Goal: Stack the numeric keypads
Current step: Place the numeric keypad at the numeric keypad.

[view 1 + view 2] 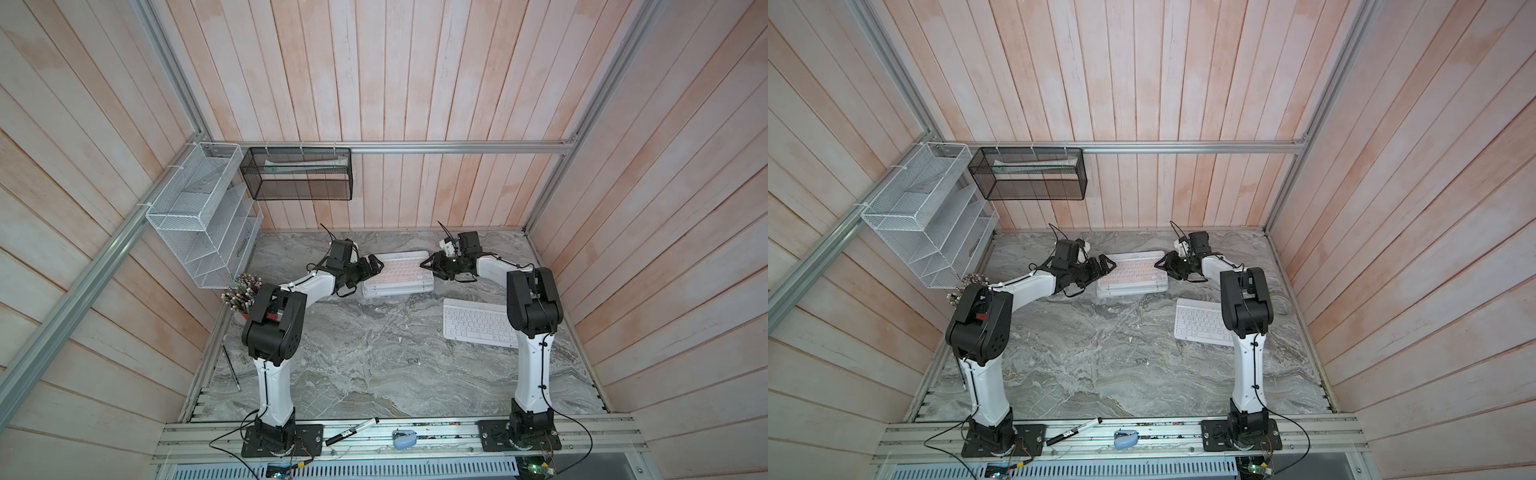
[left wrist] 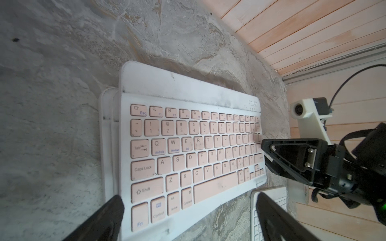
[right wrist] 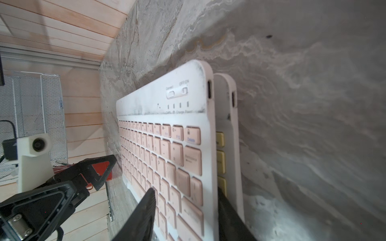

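A stack of keyboards (image 1: 397, 274) (image 1: 1133, 275) lies at the back middle of the marble table, and the top one has pink keys (image 2: 188, 146). Under it a yellow-keyed one (image 3: 220, 154) sticks out at the right end. A white-keyed keyboard (image 1: 473, 325) (image 1: 1200, 324) lies alone to the right, partly behind my right arm. My left gripper (image 1: 376, 267) (image 2: 189, 198) stands wide open at the stack's left end. My right gripper (image 1: 428, 266) (image 3: 186, 191) is open at the right end. One finger is over the pink keys and the other is under that keyboard's edge.
A white wire rack (image 1: 199, 220) and a black mesh basket (image 1: 297, 174) hang on the back-left walls. A cup of pencils (image 1: 241, 291) stands behind my left arm. A marker (image 1: 353, 430) and a small blue object (image 1: 403, 438) lie on the front rail.
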